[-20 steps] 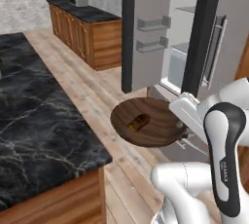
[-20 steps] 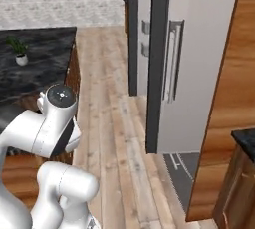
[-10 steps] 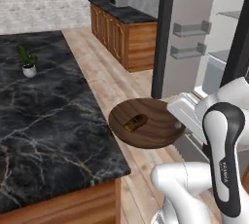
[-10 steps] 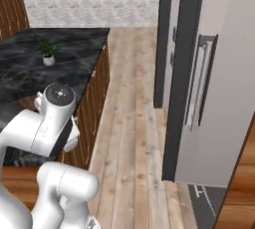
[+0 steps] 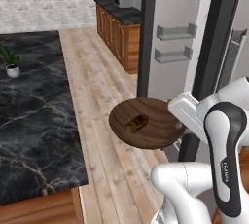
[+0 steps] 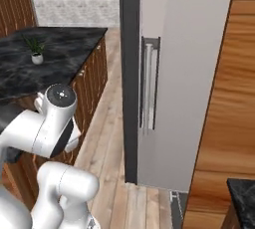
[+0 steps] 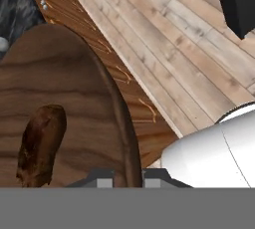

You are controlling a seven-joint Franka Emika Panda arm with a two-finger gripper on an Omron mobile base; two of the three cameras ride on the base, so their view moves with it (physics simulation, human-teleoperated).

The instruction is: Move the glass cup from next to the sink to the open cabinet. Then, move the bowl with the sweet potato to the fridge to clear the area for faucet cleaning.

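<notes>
In the hand view the end effector pinches the rim of the wooden bowl, sweet potato inside. The left base view shows the bowl carried above the plank floor, the open fridge beyond. The right base view shows the black marble table and potted plant.

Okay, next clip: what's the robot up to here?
The arm is carrying the wooden bowl with the sweet potato lying inside it. The gripper is shut on the bowl's rim, holding it level in the air above the wood floor, beside the black marble island counter. The fridge stands open just ahead, its grey door shelves in view, and the bowl is not yet inside it.
</notes>
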